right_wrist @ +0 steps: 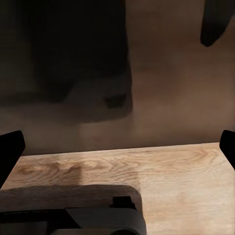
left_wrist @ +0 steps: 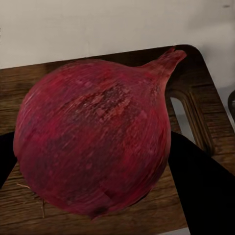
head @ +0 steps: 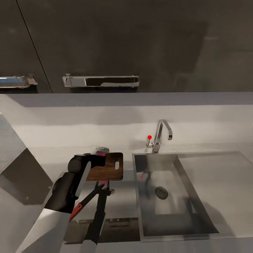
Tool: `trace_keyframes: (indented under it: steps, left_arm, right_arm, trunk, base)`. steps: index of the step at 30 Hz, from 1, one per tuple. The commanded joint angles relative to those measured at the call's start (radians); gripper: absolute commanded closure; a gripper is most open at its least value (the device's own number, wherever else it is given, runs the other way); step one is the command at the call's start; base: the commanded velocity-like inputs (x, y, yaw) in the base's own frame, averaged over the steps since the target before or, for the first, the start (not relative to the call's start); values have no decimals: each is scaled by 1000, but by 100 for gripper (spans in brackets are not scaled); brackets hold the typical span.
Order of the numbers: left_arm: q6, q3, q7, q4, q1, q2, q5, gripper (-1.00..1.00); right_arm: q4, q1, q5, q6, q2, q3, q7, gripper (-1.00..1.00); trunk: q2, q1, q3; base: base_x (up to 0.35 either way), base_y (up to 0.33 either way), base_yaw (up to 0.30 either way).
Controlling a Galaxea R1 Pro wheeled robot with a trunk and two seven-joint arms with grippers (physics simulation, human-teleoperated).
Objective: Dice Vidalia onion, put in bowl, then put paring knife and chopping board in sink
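Countertop (head: 116, 207) stage: onion held over chopping board, beside the sink.

Grey worktop runs under dark wall cabinets, with the sink (head: 207, 156) at the right and the chopping board (head: 109, 168) lying just left of its rim. The left gripper (left_wrist: 93, 161) is clamped on the Vidalia onion (left_wrist: 95, 137), its dark fingers bearing on both flanks, directly over the board; whether the onion already touches the wood cannot be told. The right gripper (right_wrist: 117, 147) stands with fingers spread and nothing between them, over pale wood-toned flooring, apparently low beside the base. Risks: the onion is round, so releasing it above the board or off-centre may let it roll off toward the basin or counter edge. The board may also shift under a sideways push from the arm.
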Motion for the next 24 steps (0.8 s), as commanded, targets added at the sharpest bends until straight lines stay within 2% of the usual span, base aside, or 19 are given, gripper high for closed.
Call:
trace_keyframes:
  steps: [1,7,24]
  left_arm:
    - [4,0,1,0,-1,0,2,100]
    - [4,0,1,-1,-1,0,1,100]
    - [4,0,1,0,-1,0,1,100]
  right_arm:
    - [0,-1,-7,-3,0,9,-6,-100]
    - [0,-1,-7,-3,0,9,-7,-100]
    - [-1,-1,-8,-2,0,9,-7,-100]
  trunk:
    - [-2,1,-3]
    - [-2,1,-9]
    - [-2,1,-23]
  base:
    - [-14,0,0]
    - [-94,0,0]
    - [-5,0,0]
